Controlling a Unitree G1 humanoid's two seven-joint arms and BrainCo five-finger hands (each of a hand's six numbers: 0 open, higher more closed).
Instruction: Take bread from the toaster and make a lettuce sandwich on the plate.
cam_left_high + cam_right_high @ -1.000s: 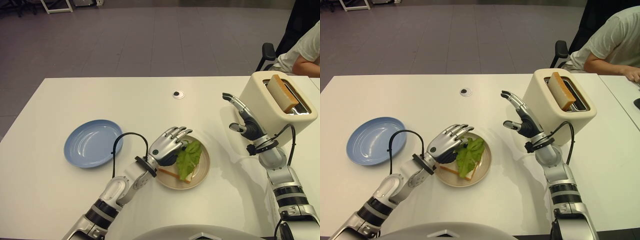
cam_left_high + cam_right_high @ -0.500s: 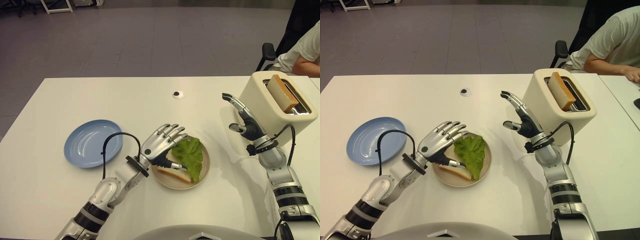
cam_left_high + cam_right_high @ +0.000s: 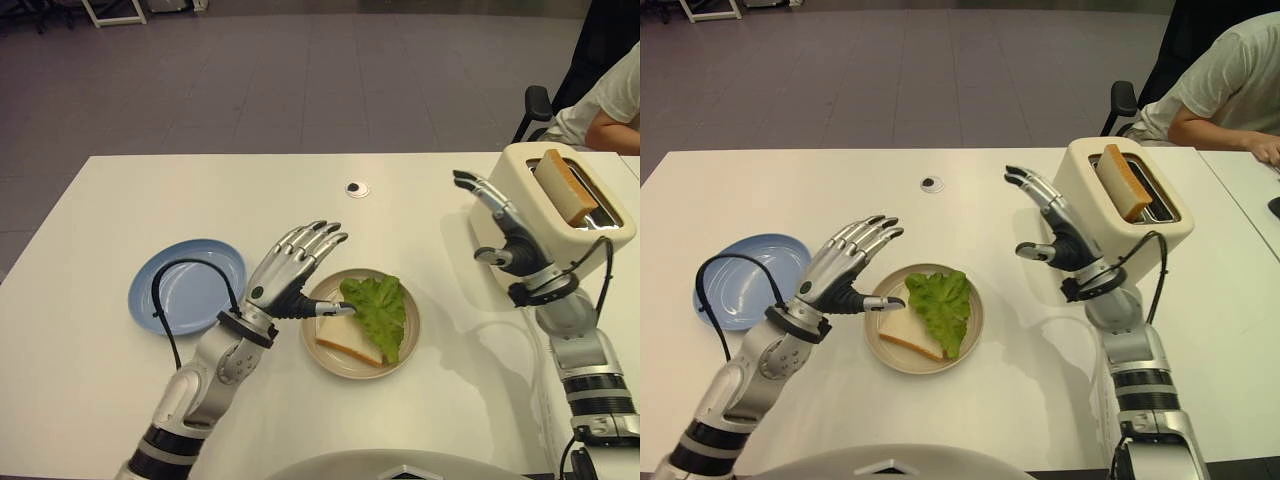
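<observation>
One bread slice (image 3: pixel 345 341) w/ lettuce (image 3: pixel 378 310) on plate (image 3: pixel 411 330), 2nd slice (image 3: pixel 563 186) in toaster (image 3: pixel 610 240).

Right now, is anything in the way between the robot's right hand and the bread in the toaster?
Nothing loose. The open right hand is beside the toaster, and the bread slice sticks up from the slot on top; only the toaster's own wall lies between them.

White table (image 3: pixel 120 200). Blue plate (image 3: pixel 150 280) sits on its left part. Small round black-and-white disc (image 3: pixel 357 188) lies in the tabletop near the far edge. Dark chair (image 3: pixel 537 103) stands beyond the far right corner. Grey floor (image 3: pixel 300 80) behind.
</observation>
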